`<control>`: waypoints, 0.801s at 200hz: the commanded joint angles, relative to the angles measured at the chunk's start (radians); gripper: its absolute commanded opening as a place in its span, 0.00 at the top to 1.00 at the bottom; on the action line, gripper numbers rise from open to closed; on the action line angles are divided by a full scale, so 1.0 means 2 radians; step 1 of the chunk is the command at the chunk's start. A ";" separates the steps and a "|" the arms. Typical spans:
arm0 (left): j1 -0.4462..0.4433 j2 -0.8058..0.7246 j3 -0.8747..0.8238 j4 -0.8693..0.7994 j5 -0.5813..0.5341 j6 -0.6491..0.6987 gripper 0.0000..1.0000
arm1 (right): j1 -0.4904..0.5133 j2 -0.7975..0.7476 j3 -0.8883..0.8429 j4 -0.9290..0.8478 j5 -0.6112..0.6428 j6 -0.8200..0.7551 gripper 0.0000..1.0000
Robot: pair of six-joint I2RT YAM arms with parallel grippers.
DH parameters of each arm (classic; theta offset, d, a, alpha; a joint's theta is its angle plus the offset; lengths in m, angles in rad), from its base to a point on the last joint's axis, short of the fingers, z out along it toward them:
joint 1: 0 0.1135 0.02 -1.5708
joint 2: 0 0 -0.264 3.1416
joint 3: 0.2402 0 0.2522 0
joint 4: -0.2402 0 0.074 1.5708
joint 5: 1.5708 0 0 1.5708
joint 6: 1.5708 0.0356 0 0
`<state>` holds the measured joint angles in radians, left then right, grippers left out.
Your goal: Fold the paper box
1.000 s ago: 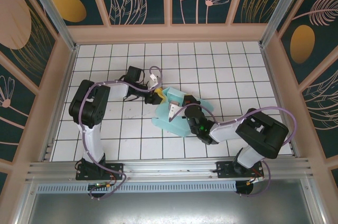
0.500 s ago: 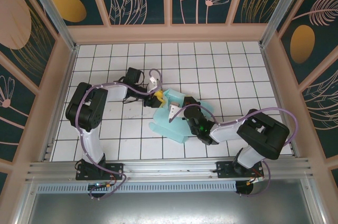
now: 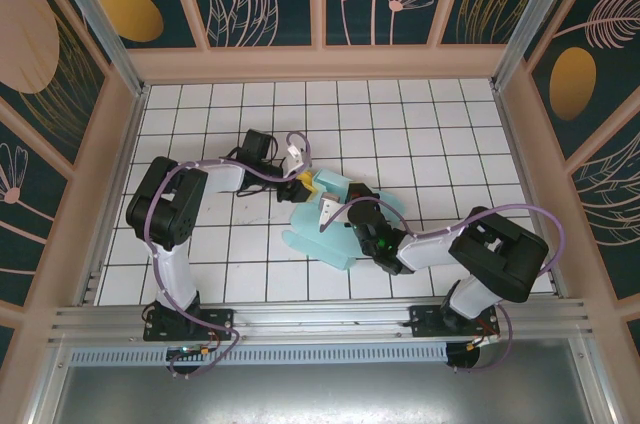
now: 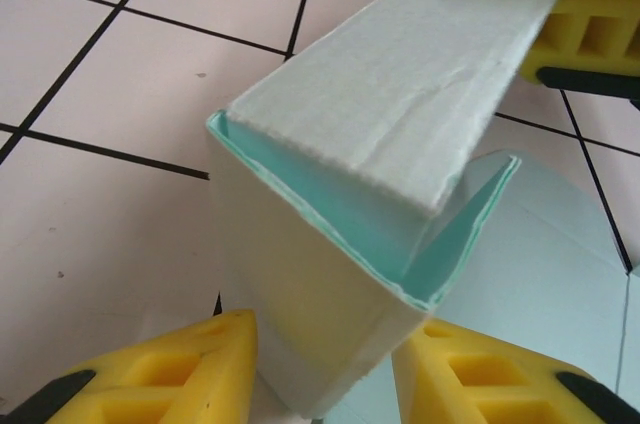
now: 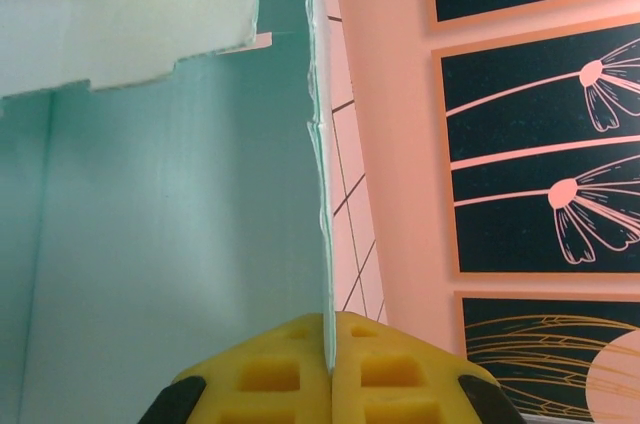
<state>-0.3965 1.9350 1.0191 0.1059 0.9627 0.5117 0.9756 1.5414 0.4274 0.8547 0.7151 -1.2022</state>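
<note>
The paper box (image 3: 318, 240) sits mid-desk; your left pincer (image 3: 304, 184) is part open around its folded corner, your right pincer (image 3: 354, 188) pinches a wall.

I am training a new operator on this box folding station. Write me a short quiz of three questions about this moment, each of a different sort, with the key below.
1. True or false: the right gripper is closed on a thin edge of the paper box.
2. In the left wrist view, where is the folded corner of the box? A. between the fingers of the left gripper; B. lying flat, far from any finger; C. crushed into a ball.
3. Fill in: the white floor tiles are divided by ___ lines.
Key: 1 true; 2 A; 3 black.
</note>
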 commanded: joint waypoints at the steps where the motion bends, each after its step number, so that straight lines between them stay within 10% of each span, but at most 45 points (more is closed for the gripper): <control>1: -0.003 -0.004 -0.013 0.066 -0.018 -0.043 0.60 | 0.007 -0.001 0.011 -0.002 0.006 0.016 1.00; 160: -0.019 -0.020 -0.066 0.211 -0.128 -0.161 0.74 | 0.029 0.047 0.031 0.010 0.040 0.062 0.96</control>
<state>-0.4362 1.9190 0.8860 0.4709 0.7845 0.2173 1.0000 1.6020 0.4694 0.8593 0.8165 -1.1423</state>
